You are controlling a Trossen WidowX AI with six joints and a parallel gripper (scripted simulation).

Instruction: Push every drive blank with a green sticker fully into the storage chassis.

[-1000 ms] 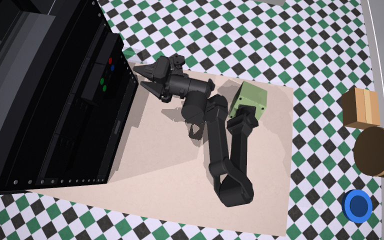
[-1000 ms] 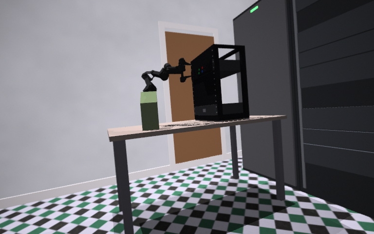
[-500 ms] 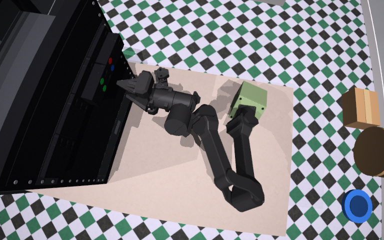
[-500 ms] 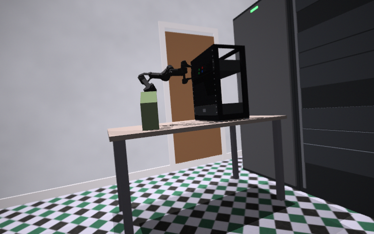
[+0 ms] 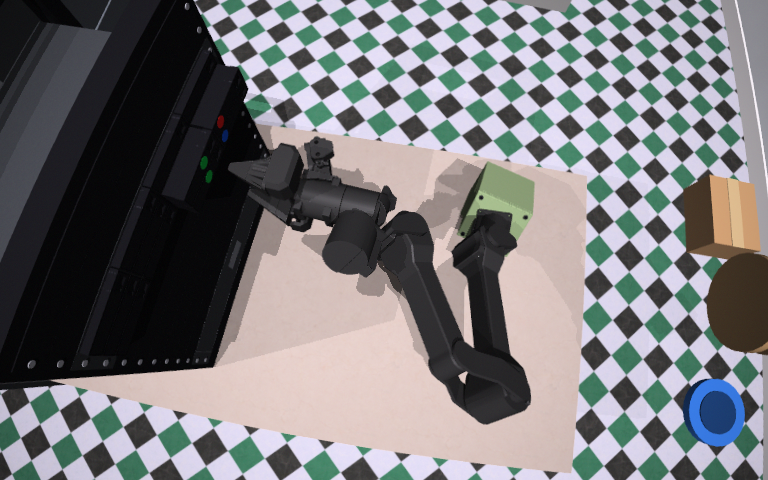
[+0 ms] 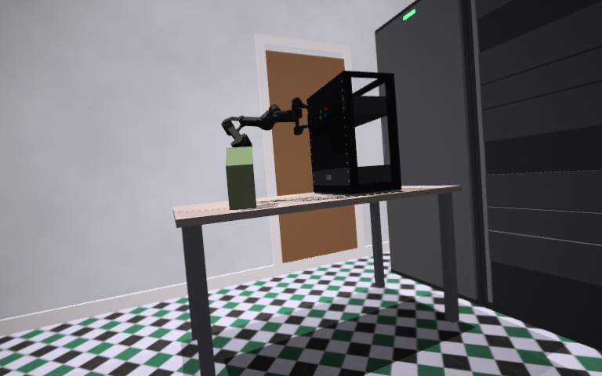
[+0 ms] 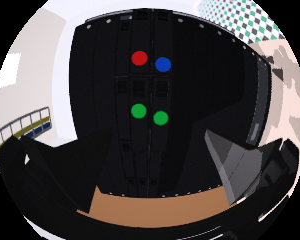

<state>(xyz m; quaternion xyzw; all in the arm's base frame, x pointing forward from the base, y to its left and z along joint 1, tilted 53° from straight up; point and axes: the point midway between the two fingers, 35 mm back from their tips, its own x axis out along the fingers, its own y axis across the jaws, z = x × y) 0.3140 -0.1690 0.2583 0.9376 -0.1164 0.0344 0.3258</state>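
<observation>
Green-stickered blanks (image 5: 205, 168) proud of the rack (image 5: 255, 140) front, jaws (released, empty) just beside them.

We see even, soft light from above: the black jointed arm (image 5: 436, 297) casts overlapping pale shadows on the beige table top (image 5: 328, 356). The black open-frame rack (image 5: 138, 237) reads almost featureless. Our wrist view bends strongly, cut off sharply at its round edge.

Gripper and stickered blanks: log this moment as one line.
gripper: open, empty | position: just off rack front, near green stickers | green blanks: both proud | red, blue: untouched
</observation>
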